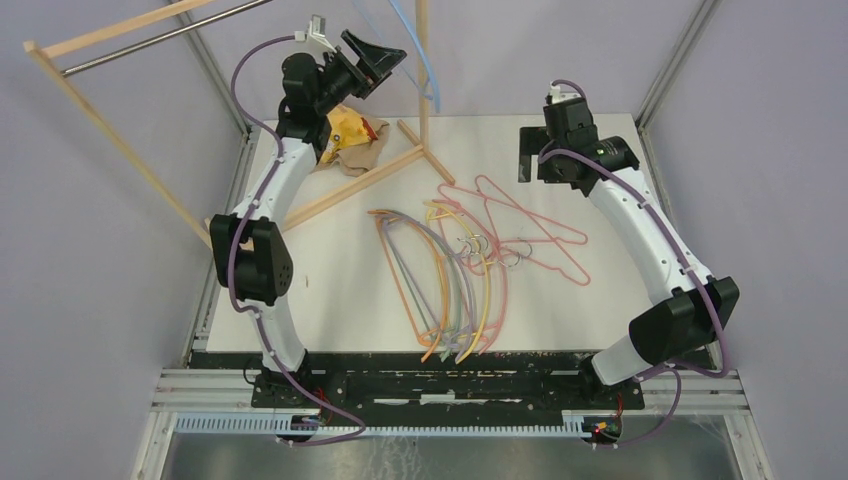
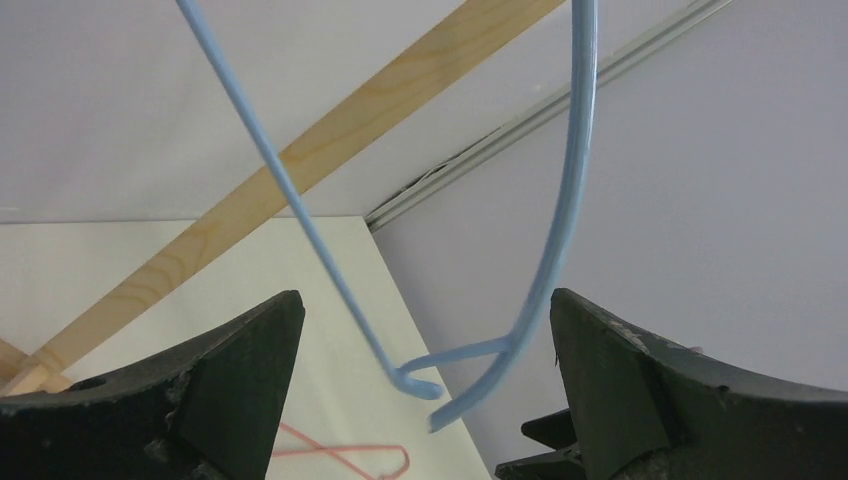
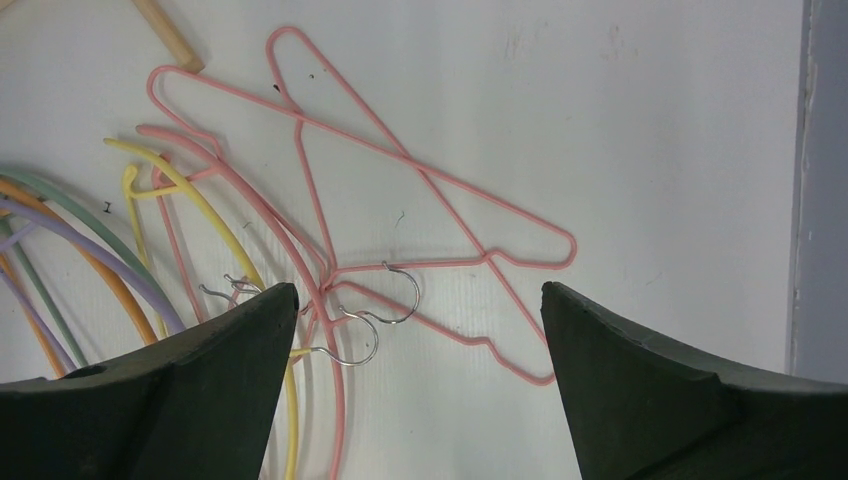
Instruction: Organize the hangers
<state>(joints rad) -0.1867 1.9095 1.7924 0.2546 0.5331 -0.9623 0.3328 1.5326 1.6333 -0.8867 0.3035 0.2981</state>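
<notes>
A light blue hanger (image 1: 425, 70) hangs in the air by the rack's upright post, its top out of view. My left gripper (image 1: 385, 65) is raised beside it and open. In the left wrist view the blue hanger's lower end (image 2: 560, 230) lies between the spread fingers (image 2: 240, 380) without touching them. Several hangers lie piled on the table: orange, purple, green and yellow ones (image 1: 450, 280), and pink ones (image 1: 515, 225). My right gripper (image 1: 528, 155) is open and empty above the pink hangers (image 3: 440, 185) and their metal hooks (image 3: 395, 295).
The wooden-framed rack (image 1: 110, 130) with its metal rail (image 1: 160, 40) stands at the back left. Its upright post (image 1: 423, 90) and base bars (image 1: 350, 190) reach onto the table. A yellow cloth (image 1: 350, 130) lies under the left arm. Metal frame posts stand at the back corners.
</notes>
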